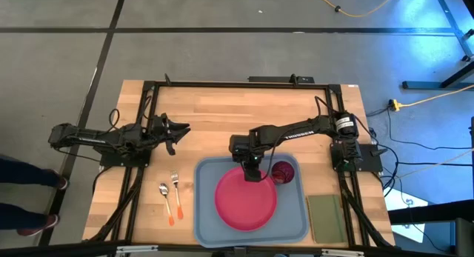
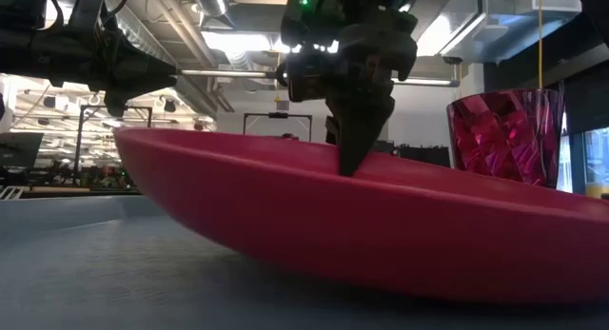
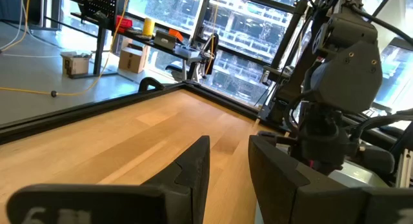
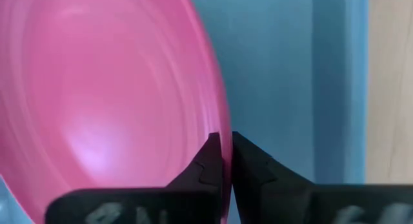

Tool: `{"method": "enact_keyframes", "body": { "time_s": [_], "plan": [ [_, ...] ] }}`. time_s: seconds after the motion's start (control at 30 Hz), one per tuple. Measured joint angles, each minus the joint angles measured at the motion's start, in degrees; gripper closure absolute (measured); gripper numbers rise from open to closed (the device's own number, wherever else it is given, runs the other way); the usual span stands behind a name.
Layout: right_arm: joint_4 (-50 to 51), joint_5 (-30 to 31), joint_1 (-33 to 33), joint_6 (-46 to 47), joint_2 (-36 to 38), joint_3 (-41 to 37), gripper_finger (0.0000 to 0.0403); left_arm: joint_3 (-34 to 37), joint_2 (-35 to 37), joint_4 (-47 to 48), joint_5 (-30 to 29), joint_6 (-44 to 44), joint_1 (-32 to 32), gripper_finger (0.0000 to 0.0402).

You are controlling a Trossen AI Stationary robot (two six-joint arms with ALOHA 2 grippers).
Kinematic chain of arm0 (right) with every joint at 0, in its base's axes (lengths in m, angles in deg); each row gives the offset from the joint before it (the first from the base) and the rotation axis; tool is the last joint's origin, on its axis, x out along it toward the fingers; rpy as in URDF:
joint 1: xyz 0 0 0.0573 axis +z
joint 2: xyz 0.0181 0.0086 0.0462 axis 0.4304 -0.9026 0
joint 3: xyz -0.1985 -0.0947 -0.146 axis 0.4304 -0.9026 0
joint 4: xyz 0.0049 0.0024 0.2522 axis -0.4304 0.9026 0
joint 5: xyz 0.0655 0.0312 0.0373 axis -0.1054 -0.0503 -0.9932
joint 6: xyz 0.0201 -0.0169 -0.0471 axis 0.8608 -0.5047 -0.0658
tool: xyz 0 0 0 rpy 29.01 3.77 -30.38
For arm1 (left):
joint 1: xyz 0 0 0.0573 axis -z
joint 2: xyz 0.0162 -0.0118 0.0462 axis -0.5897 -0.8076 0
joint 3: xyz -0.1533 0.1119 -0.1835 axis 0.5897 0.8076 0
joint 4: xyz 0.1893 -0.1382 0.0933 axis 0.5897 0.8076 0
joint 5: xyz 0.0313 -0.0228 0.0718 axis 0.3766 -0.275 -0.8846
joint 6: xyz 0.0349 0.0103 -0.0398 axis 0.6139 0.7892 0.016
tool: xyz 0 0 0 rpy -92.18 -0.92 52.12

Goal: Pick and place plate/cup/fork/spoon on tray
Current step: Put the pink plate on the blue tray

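1. The right gripper (image 1: 252, 174) is seen over the far part of the tray (image 1: 207, 212), its jaws closed on the far rim of the plate (image 1: 244, 205).
2. In the right wrist view the rim of the plate (image 4: 97, 108) is pinched between the two fingers (image 4: 210, 162), one finger inside the dish and one outside it, with only a thin gap between them.
3. In the low view the plate (image 2: 381, 235) is shown tilted: the edge held at the jaws is raised, while the opposite side is low on the tray (image 2: 95, 263).
4. The cup (image 1: 282, 172) stands upright on the tray just beside the right jaws, on the side nearer the right arm's base; in the low view the cup (image 2: 504, 135) is seen behind the plate's rim and apart from the right gripper (image 2: 354, 140).
5. Whether the cup touches the plate cannot be told.
6. The fork (image 1: 176, 192) and the spoon (image 1: 166, 202) lie side by side on the bare table (image 1: 222, 116), outside the tray and well apart from the right jaws, metal heads pointing away from the front edge.
7. The left gripper (image 1: 175, 131) is held over the far left of the table, well apart from the utensils, and nothing is held in it; its jaws are seen parted in the left wrist view (image 3: 227, 166).
8. A green pad (image 1: 324, 216) lies on the table beside the tray, on the side away from the utensils.
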Motion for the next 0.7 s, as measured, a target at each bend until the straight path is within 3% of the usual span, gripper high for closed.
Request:
{"method": "enact_keyframes", "body": {
  "time_s": [0.7],
  "plan": [
    [-0.38, 2.81, 0.11, 4.19, 0.00, -0.21, 0.0377, 0.00, 0.02, 0.00, 0.00, 0.00, -0.02, 0.0302]
  ]
}}
